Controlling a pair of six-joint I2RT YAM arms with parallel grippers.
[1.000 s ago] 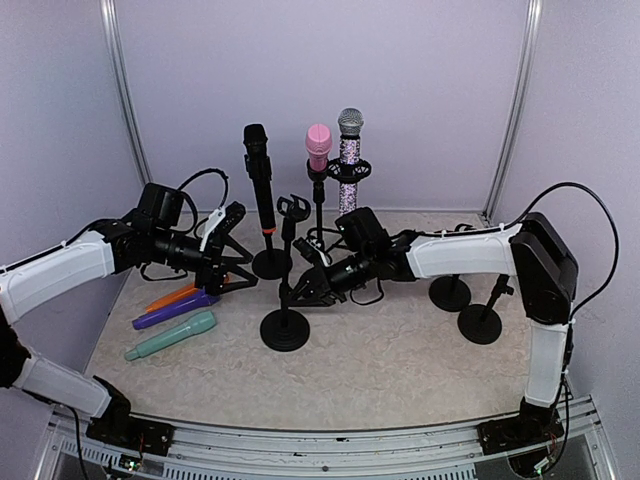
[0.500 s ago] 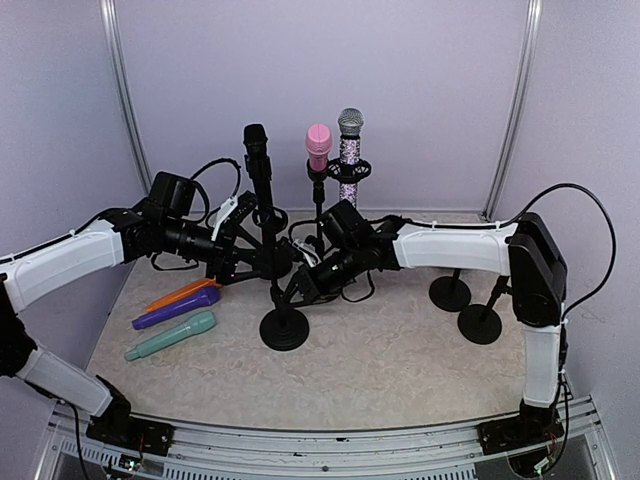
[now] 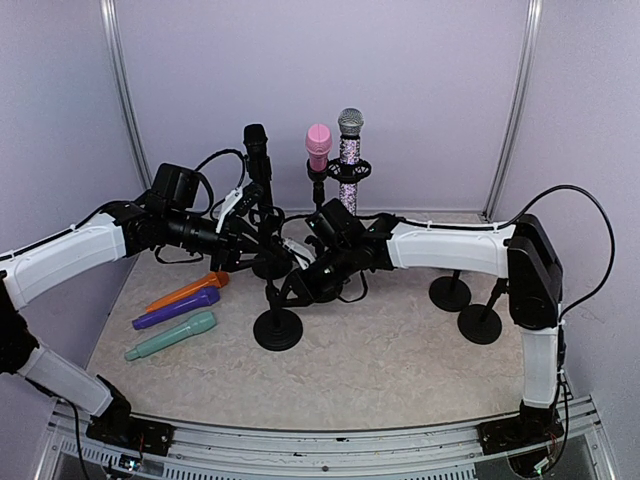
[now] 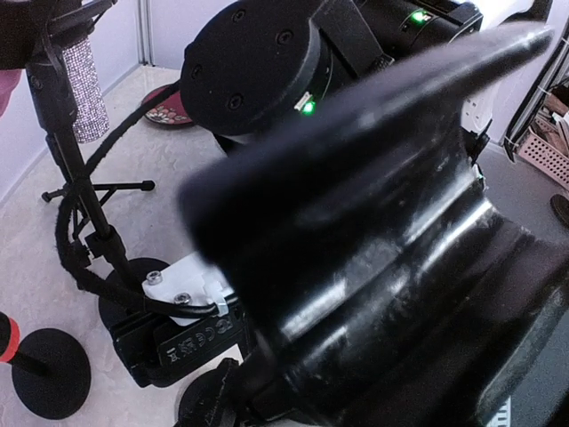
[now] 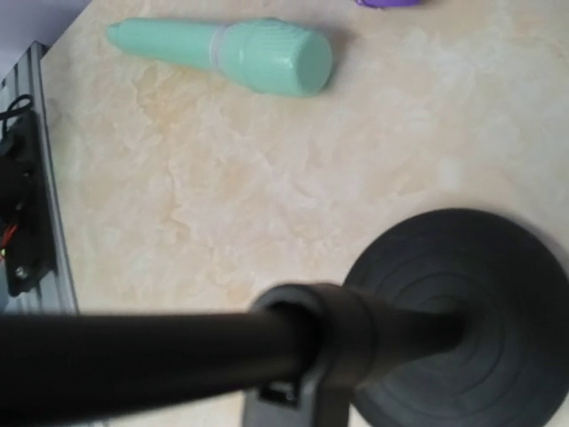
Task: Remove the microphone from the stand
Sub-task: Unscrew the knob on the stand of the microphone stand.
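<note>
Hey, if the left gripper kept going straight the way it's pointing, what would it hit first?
The front stand's upper pole: the left gripper is right up against it. Past that comes the right arm's wrist, though depth is hard to judge.

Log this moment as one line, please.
left gripper: at front stand's upper pole | right gripper: shut on stand pole | removal: not yet done
</note>
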